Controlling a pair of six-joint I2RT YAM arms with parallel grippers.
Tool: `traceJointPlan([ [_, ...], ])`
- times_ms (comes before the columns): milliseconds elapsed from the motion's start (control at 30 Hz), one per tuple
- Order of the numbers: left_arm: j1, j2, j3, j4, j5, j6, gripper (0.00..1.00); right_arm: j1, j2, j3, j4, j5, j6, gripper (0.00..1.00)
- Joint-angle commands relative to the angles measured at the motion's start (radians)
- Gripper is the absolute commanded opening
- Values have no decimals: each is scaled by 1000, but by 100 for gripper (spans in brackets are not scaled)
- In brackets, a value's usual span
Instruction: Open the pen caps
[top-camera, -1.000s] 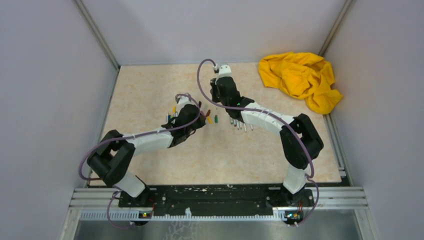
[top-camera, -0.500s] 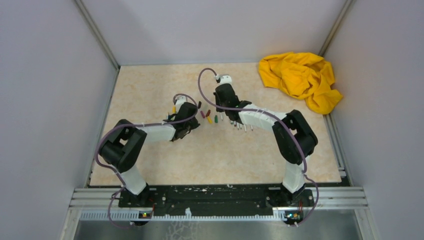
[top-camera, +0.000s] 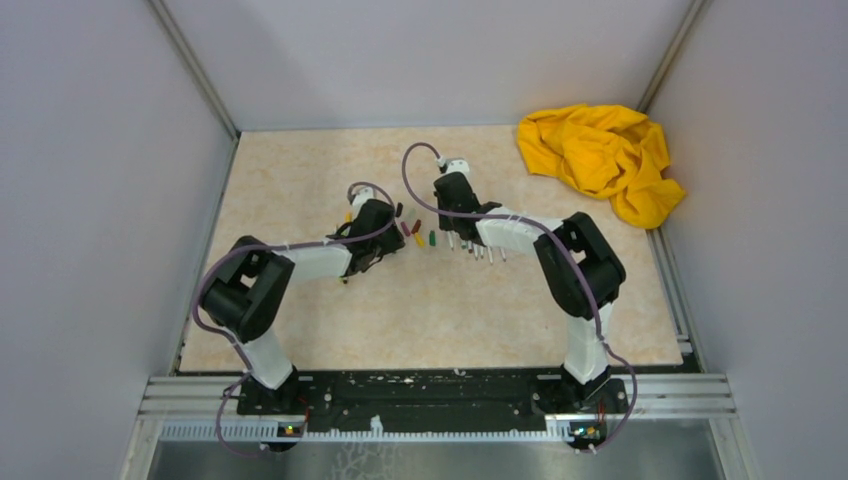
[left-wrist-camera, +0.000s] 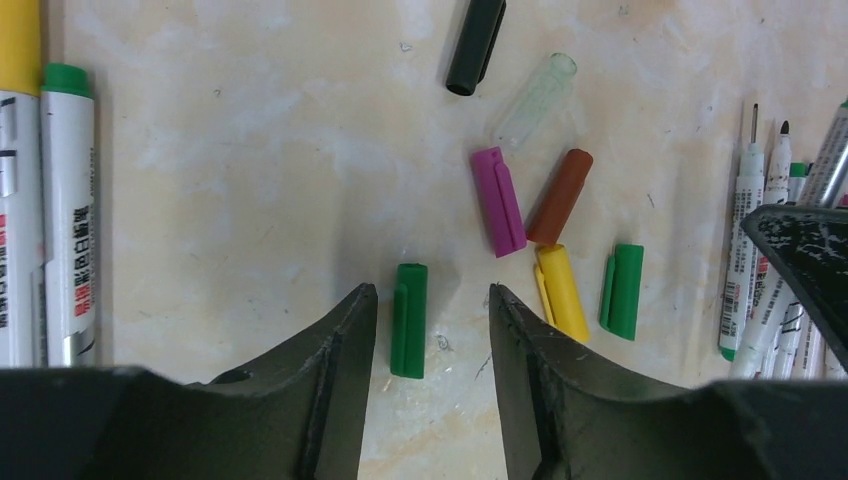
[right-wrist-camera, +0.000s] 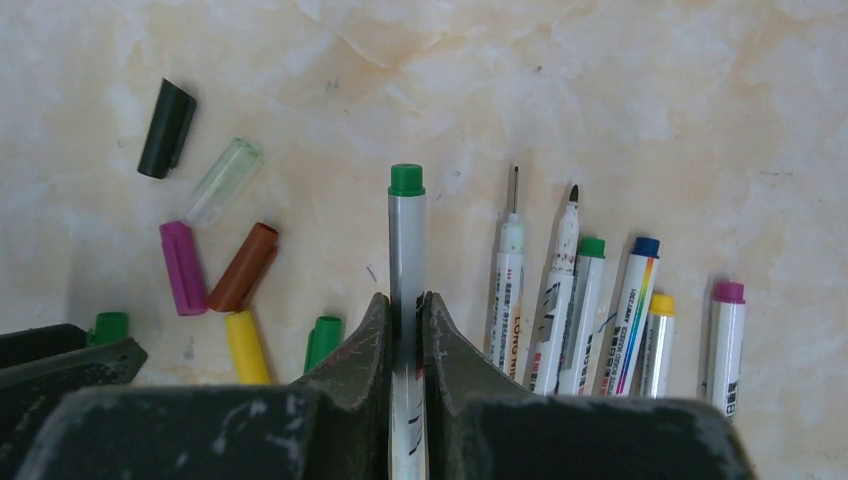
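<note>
My left gripper is open and low over the table, with a loose green pen cap lying flat between its fingers, nearer the left one. Ahead lie more pen caps: magenta, brown, yellow, green, black and clear. My right gripper is shut on a grey pen barrel with a green end. In the top view the left gripper and right gripper flank the caps.
Several uncapped pens lie side by side right of the held barrel. Two capped pens lie left of my left gripper. A crumpled yellow cloth sits at the table's far right corner. Grey walls close three sides.
My left gripper's jaws have opened, and the green cap now lies on the table between them. Both grippers have moved down; the right gripper still holds its barrel.
</note>
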Motion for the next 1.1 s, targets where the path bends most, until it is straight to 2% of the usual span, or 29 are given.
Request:
traceJointPlan([
  [0, 20, -67, 10, -65, -63, -14, 55, -12, 24, 5, -3, 6, 22, 6],
  [100, 43, -131, -18, -82, -103, -41, 64, -16, 29, 2, 3, -2, 29, 14],
  [167, 58, -152, -19, -110, -121, -39, 66, -18, 32, 3, 5, -4, 27, 21],
  [400, 97, -168, 4, -226, -184, 20, 65, -21, 30, 7, 11, -22, 27, 32],
  [800, 113, -132, 21, -304, -243, 42, 61, -21, -54, -21, 56, -31, 15, 33],
  [1067, 115, -92, 39, -286, -244, 49, 60, -16, -97, -43, 73, -36, 13, 33],
])
